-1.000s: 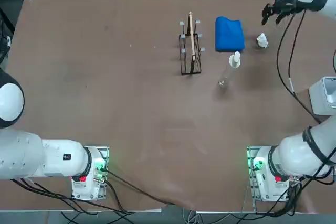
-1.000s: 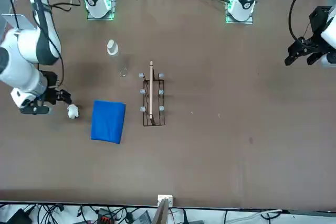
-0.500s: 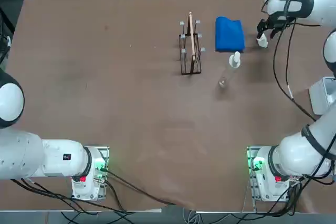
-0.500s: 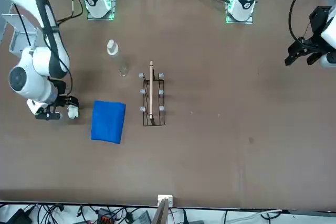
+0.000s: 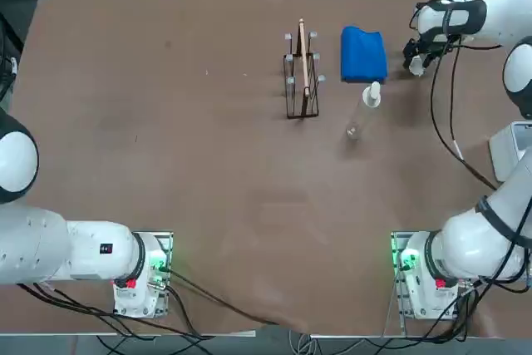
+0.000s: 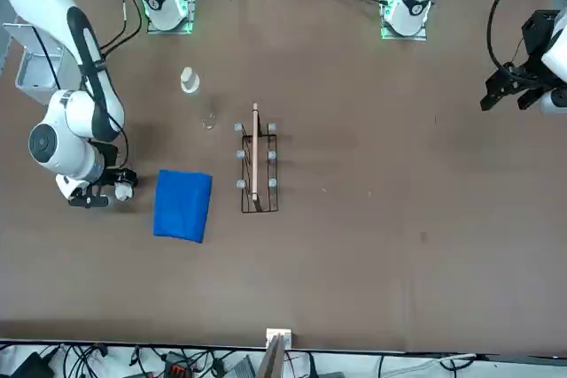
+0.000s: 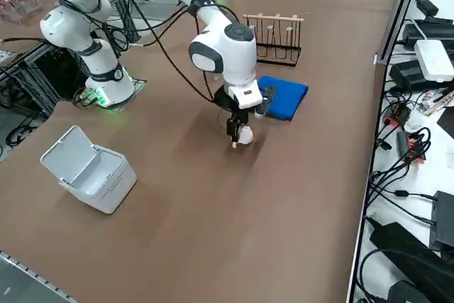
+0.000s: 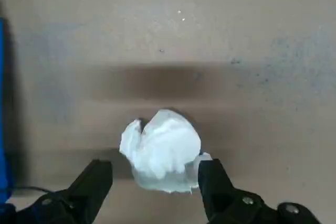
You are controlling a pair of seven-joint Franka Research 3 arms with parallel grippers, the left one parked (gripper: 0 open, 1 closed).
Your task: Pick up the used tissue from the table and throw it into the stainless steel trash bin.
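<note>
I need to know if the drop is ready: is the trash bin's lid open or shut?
Open. In the right side view the stainless steel trash bin has its lid tipped up, showing the pale inside. The right gripper straddles the used tissue.

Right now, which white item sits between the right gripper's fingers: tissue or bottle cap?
The tissue: a crumpled wad between the open right gripper's fingers. The bottle's cap is on the bottle, near the blue cloth.

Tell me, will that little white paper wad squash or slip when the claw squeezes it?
The used tissue looks crumpled and lumpy, so it will probably squash rather than resist. It seems very light and unlikely to roll far. The right gripper has a finger on either side, open, so a slip looks unlikely.
</note>
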